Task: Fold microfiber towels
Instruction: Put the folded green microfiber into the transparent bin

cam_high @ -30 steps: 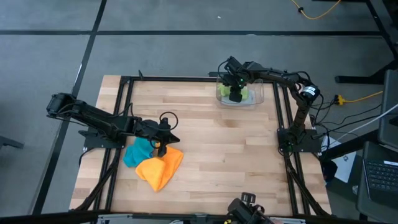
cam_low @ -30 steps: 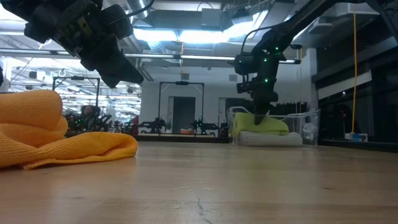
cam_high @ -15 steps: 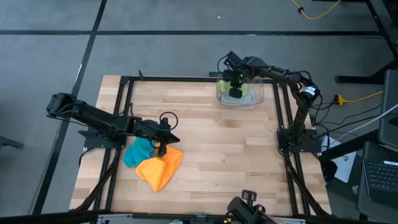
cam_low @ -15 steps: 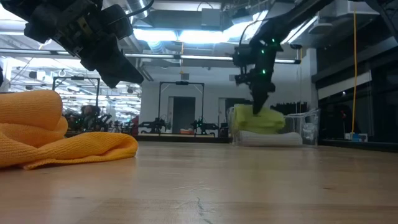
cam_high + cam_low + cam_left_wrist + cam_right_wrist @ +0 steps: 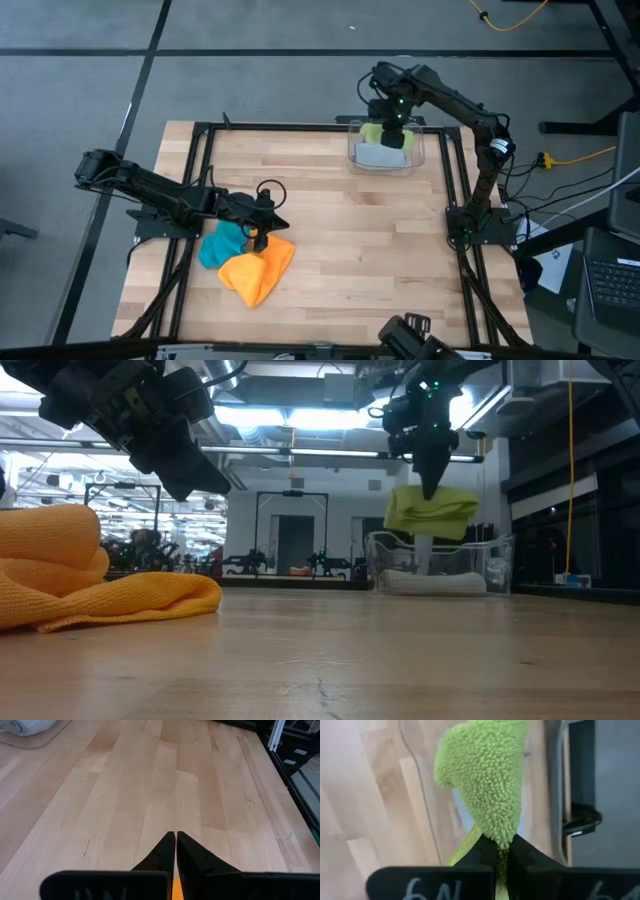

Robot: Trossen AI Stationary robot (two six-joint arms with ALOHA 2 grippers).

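We are at the pick-up step: our right gripper (image 5: 432,488), pinching the lime green towel (image 5: 432,513), holds it above the clear bin (image 5: 388,156) at the table's far edge, and next we let it go back into the bin.

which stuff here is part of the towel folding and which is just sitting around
Part of the job:
- lime green towel, held up above the bin by the right gripper
- grey towel, in the bin
- orange towel
- teal towel
- left gripper, shut above the orange towel

Just lying about:
- clear plastic bin
- wooden table
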